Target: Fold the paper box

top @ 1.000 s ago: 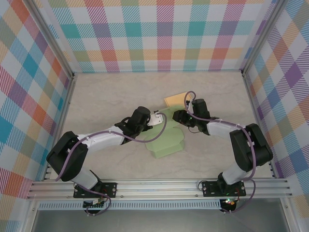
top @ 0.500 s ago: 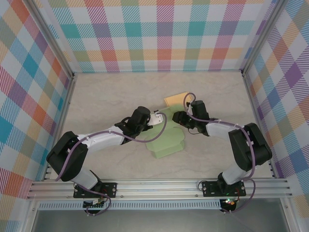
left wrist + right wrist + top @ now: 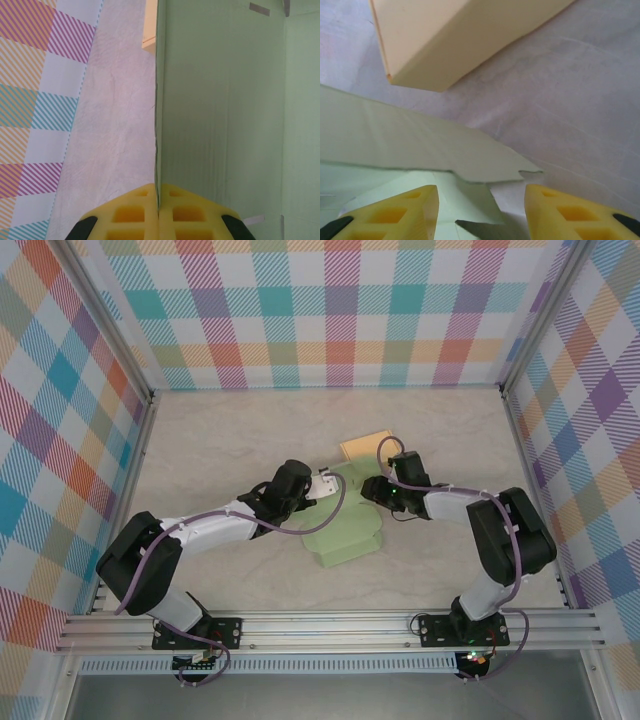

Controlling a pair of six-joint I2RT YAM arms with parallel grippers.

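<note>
The smooth pale-green paper box (image 3: 345, 530) lies just beside the cream block (image 3: 364, 447), one thin wall pinched by the closed left gripper (image 3: 158, 202) (yellow ribbed fingers), while the right gripper (image 3: 481, 205) stands half-open astride a notched flap, gripping nothing.

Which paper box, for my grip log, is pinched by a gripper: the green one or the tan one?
The pale green box: the left gripper is shut on its thin edge. The tan box lies beyond it, ungripped.
</note>
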